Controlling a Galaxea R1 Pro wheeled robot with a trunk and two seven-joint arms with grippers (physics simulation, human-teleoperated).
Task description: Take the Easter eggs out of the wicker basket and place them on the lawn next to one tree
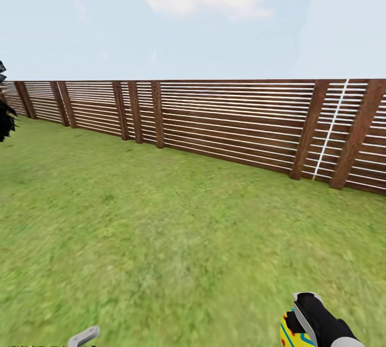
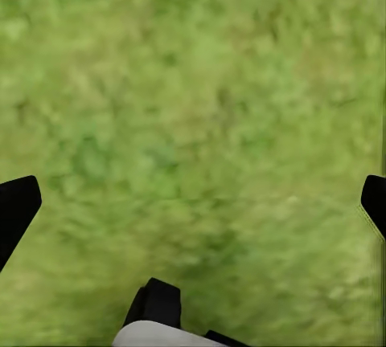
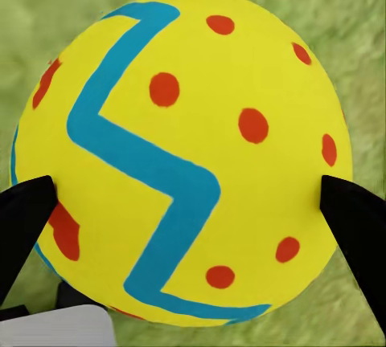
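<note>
One Easter egg [image 3: 177, 154], bright yellow with a blue zigzag and red dots, sits between the black fingers [image 3: 354, 226] of my right gripper [image 3: 193, 202], which is shut on it above the grass. In the head view this egg [image 1: 291, 332] and the right gripper [image 1: 298, 325] are at the bottom right edge. My left gripper [image 2: 193, 210] hangs open over bare lawn [image 2: 193, 82], and its tip [image 1: 86, 336] peeks in at the bottom left. The lawn [image 1: 161, 229] stretches ahead. The wicker basket and the other eggs are out of view.
A brown horizontal-slat fence [image 1: 214, 122] crosses the whole view beyond the grass, nearer on the right. A thin upright gap between its panels shows light at the right. Near-black foliage [image 1: 4, 114] pokes in at the left edge.
</note>
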